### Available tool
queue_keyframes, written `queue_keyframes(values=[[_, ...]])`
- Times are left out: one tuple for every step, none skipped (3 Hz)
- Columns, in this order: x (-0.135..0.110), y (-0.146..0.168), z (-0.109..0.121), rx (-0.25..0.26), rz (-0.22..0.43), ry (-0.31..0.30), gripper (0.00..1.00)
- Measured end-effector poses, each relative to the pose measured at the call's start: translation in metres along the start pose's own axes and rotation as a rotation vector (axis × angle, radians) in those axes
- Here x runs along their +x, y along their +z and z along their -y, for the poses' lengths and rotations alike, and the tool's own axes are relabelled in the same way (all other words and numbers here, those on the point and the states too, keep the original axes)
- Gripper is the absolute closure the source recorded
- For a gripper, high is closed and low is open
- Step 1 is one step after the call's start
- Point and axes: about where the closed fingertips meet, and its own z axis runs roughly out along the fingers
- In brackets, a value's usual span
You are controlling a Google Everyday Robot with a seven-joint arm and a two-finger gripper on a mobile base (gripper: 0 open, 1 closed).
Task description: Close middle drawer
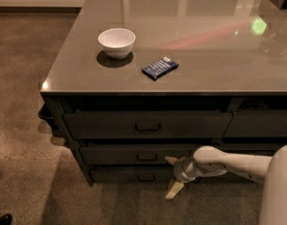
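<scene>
Camera view: looks down on a dark cabinet island with a glossy grey surface [204,46]; brown polished floor [21,102] lies at the left of the frame.
Task thing: a wide dark charcoal middle drawer [110,154] with a low flat front and a small bar pull [147,156] at its centre.
Drawer place: lower middle of the frame, between a taller-fronted top drawer [101,124] above and a shallow bottom drawer [115,175] below.
Drawer state: its front looks close to the line of the neighbouring fronts. Whether it is fully home cannot be told.
Pincer: a cream two-finger pincer [172,175] at lower centre-right, on a white arm [228,162] that enters from the right edge.
Pincer state: spread and holding nothing. Its fingers [170,160] splay, one slanting up-left and the other down-left toward the floor.
Key relation: the drawer front lies left of and slightly above the pincer. The upper fingertip sits at or just beside the front's right part, right of the pull; contact cannot be confirmed.
Long axis: the front runs left to right across the frame, so a closing push would likely go square to it, into the cabinet.
Risk: pushing off-centre on the right could skew the drawer.
On the surface: a round white ceramic bowl [116,41] at upper left, and a dark blue foil snack packet [160,68] near it to the right, not touching.
</scene>
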Motion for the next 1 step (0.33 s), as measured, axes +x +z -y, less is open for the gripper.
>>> queue_keyframes(values=[[0.0000, 0.0000, 0.0000, 0.000, 0.000, 0.000, 0.00]])
